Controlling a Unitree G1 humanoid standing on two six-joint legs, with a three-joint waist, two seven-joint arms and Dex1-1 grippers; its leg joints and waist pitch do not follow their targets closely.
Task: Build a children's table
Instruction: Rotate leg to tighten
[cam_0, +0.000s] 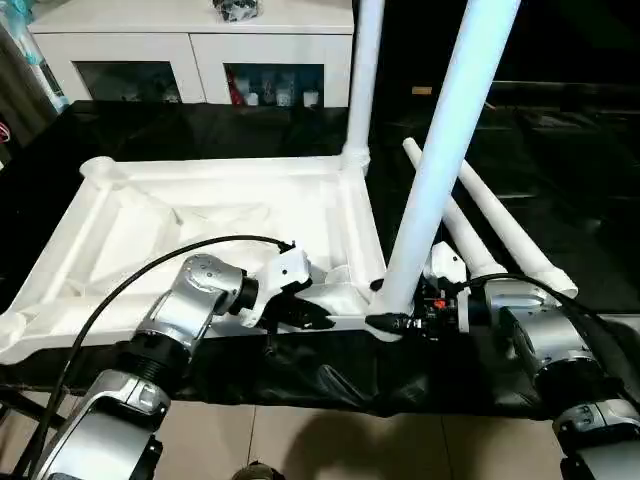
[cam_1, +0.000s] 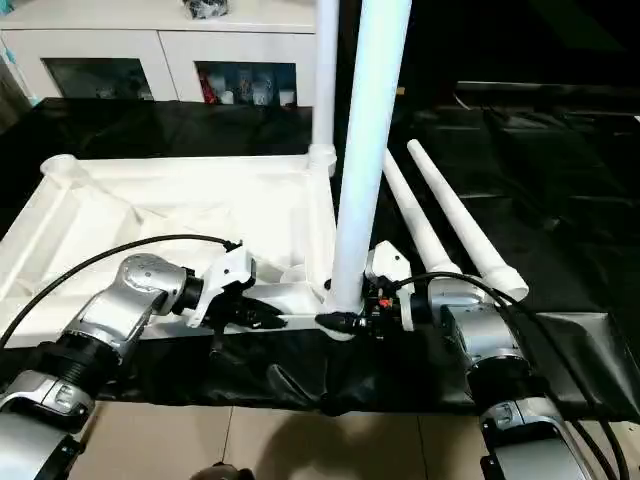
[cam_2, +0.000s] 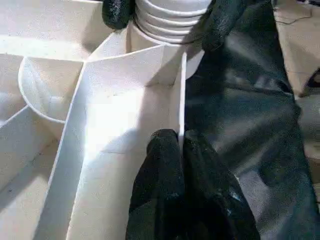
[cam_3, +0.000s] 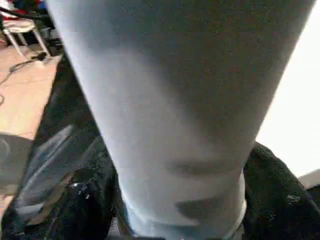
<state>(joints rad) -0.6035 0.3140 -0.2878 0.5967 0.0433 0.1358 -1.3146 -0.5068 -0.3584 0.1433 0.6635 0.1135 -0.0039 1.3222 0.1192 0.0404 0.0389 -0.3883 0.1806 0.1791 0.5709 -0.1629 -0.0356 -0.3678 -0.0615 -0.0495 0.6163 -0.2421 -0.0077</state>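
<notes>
The white tabletop (cam_0: 215, 235) lies upside down, ribbed underside up, on a surface draped in black cloth (cam_0: 560, 160); its near rim runs close to the cloth's front edge, beyond which a tiled floor (cam_0: 330, 440) shows. One leg (cam_0: 362, 75) stands upright in the far right corner socket, cut off by the picture's upper edge. A second leg (cam_0: 445, 150) rises, slightly tilted, from the near right corner socket (cam_2: 167, 27), also cut off above. Two spare legs (cam_0: 500, 225) lie side by side on the cloth just right of the tabletop, with open cloth farther right.

The left claw (cam_0: 300, 318) is pinched narrow on the thin near rim wall of the tabletop; the left wrist view shows its two black fingers (cam_2: 160, 175) pressed together over that wall. The right claw (cam_0: 392, 322) straddles the base of the tilted leg; the left wrist view shows black fingertips (cam_2: 222, 20) on either side of the leg's ribbed collar, though whether they press it is hard to tell. The right wrist view gives the leg's shaft (cam_3: 180, 110) close up.

Behind stands a white cabinet (cam_0: 190, 60) with glass-fronted doors.
</notes>
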